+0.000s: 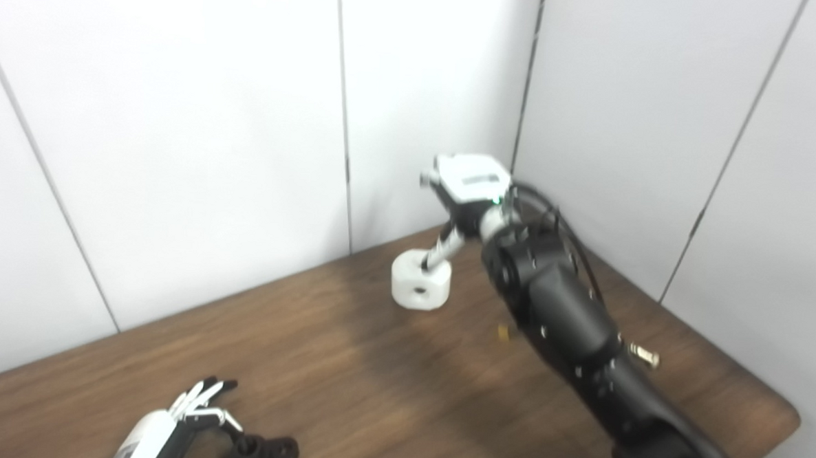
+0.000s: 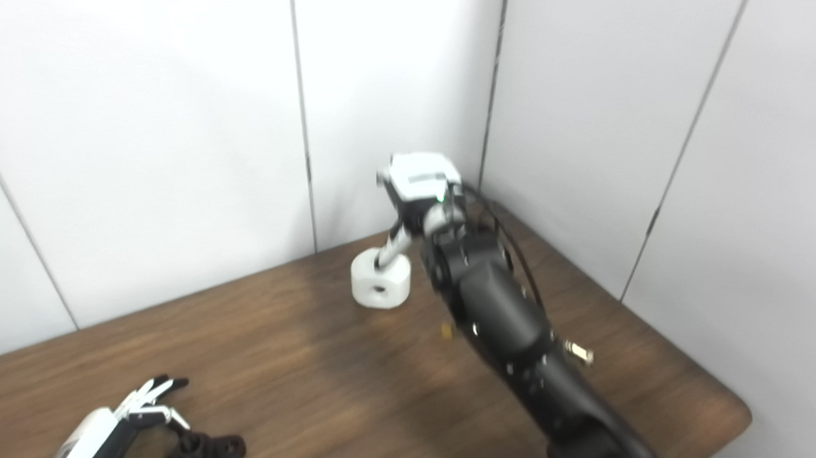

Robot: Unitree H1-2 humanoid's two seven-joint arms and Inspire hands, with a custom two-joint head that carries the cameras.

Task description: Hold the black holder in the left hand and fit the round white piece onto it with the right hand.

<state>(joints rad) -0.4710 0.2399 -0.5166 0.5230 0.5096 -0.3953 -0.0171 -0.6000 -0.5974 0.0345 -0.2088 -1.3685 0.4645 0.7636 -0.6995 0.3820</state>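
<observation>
The round white piece [image 1: 421,281] stands on the brown table [image 1: 347,364] near the far corner, with a small hole in its side. My right hand [image 1: 466,183] hovers just above and behind it, and one finger [image 1: 440,250] reaches down onto its top; the rest of the grip is hidden. The black holder [image 1: 267,451] lies at the bottom edge of the picture. My left hand [image 1: 186,419] rests right beside it on its left, fingers stretched out and apart, not wrapped round the holder.
Two small brass parts [image 1: 504,334] [image 1: 643,355] lie on the table either side of my right forearm. White wall panels close off the back and right. The table's rounded right corner [image 1: 782,417] is close to the right arm.
</observation>
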